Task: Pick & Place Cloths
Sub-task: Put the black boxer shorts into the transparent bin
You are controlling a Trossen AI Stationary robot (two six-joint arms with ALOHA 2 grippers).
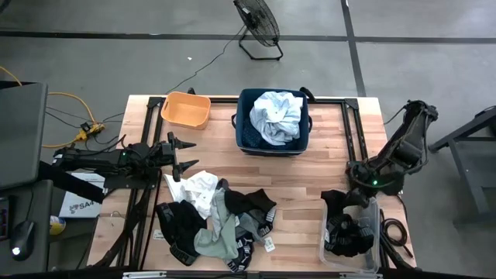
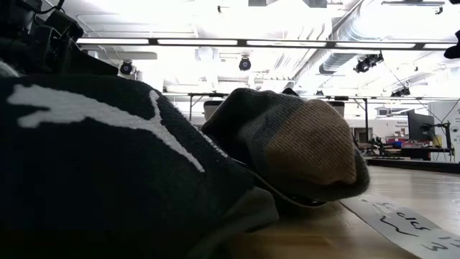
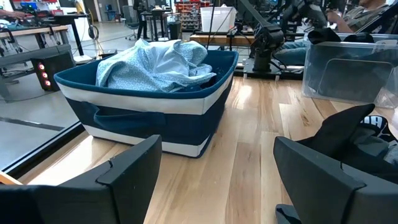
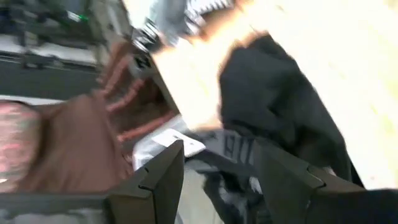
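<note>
Wooden table (image 1: 310, 178) on grey concrete floor (image 1: 434, 46); left jaws released, right jaws' state unclear.

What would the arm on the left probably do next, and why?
Probably swing toward the pile of cloths and lower onto the white piece. The left tool hovers open and empty beside the pile, the navy bin already holds a pale shirt, and the right tool is busy over the clear tub.
</note>
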